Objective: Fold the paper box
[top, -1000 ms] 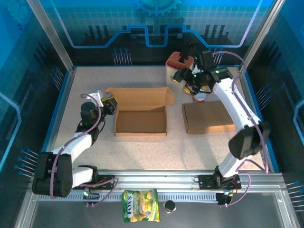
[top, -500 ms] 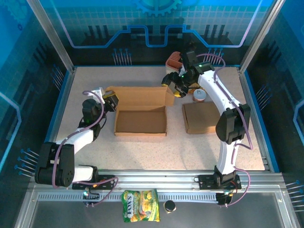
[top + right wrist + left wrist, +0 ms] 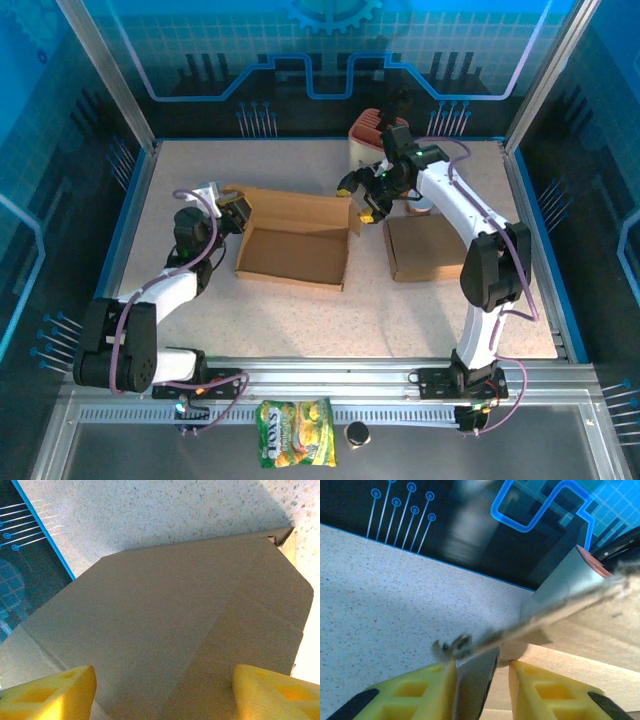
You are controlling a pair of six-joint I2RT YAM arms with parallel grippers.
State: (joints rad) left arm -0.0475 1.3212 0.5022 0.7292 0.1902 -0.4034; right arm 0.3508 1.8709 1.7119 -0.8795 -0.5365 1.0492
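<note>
Currently folding rear flap [image 3: 300, 206] of paper box [image 3: 292, 258]. Left tool [image 3: 234, 212] pinches box's rear-left corner; right tool [image 3: 362, 205], spread, at flap's right end. Next, prob.: push flap fwd over box.

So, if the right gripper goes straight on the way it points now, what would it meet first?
Most likely the cardboard flap of the open box. The right gripper faces the flap's flat surface, with its fingers spread wide. How near the flap is, I cannot tell.

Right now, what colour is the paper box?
Plain brown; the paper box shows best in the top external view.
</note>
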